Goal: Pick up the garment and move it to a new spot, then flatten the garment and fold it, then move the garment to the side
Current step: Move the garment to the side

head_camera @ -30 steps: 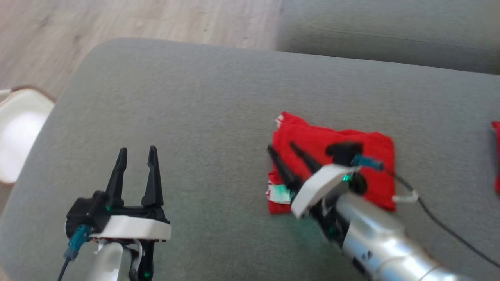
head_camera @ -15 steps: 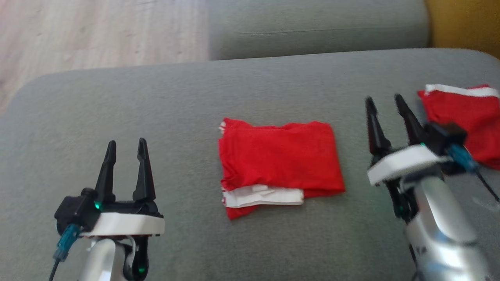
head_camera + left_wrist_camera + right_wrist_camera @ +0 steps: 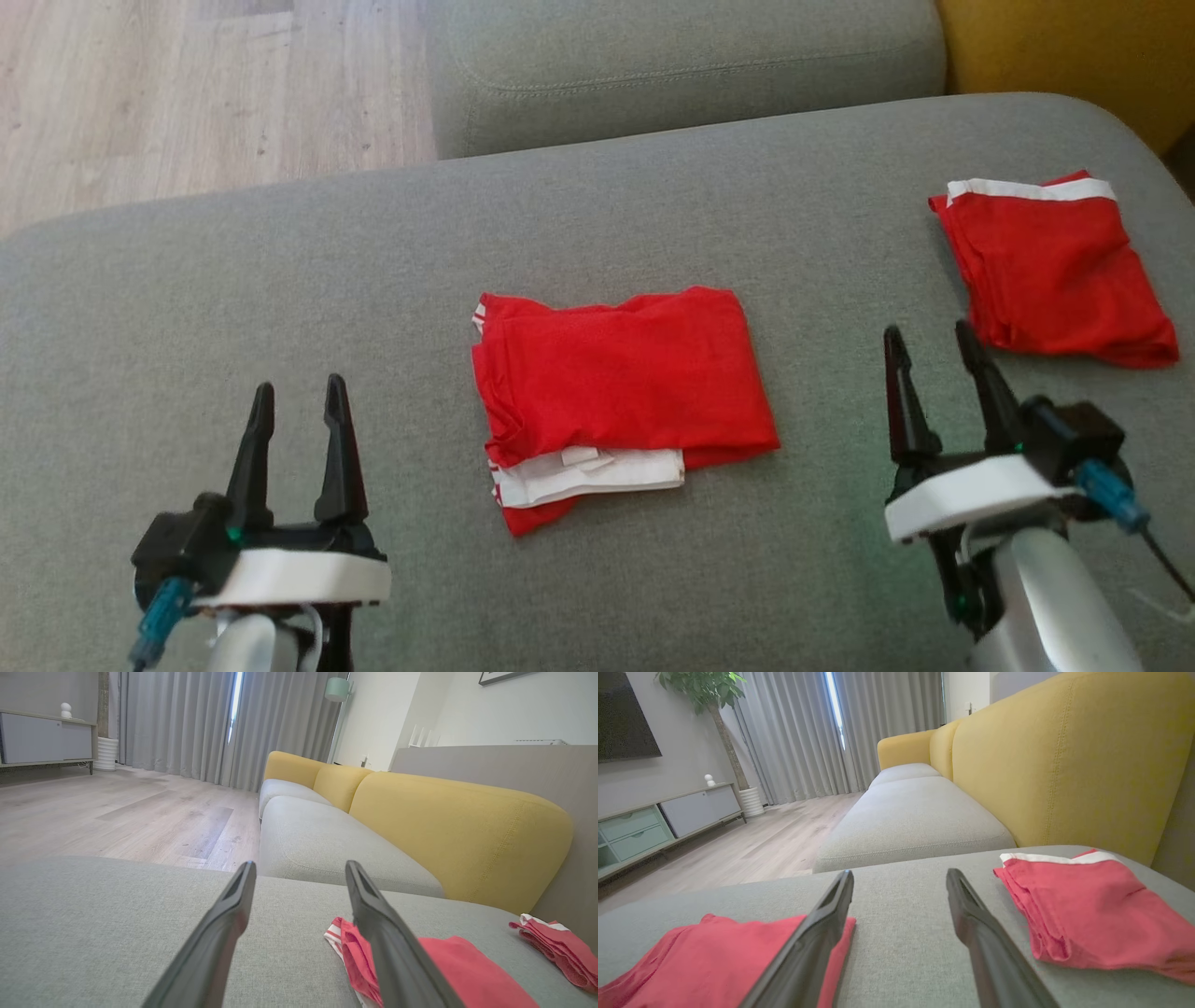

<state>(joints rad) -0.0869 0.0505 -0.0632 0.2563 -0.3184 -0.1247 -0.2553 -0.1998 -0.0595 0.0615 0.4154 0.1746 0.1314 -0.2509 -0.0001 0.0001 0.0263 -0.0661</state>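
Note:
A red garment (image 3: 621, 387) with a white band lies folded flat in the middle of the grey sofa cushion (image 3: 373, 271). My left gripper (image 3: 299, 385) stands open to its left, with nothing between the fingers. My right gripper (image 3: 929, 329) stands open to its right, also with nothing in it. In the left wrist view, the garment (image 3: 458, 970) lies just right of the open left gripper (image 3: 300, 864). In the right wrist view, the garment (image 3: 705, 961) lies left of the open right gripper (image 3: 900, 872).
A second folded red garment (image 3: 1050, 271) with a white band lies at the cushion's far right, seen too in the right wrist view (image 3: 1083, 905). Another grey seat cushion (image 3: 681, 65) adjoins behind. A yellow backrest (image 3: 1064, 756) lines the right. Wooden floor (image 3: 187, 93) lies beyond the far left edge.
The head camera has swung right. My right gripper has come off the middle garment and now stands open to its right. The left gripper has moved nearer to the middle garment.

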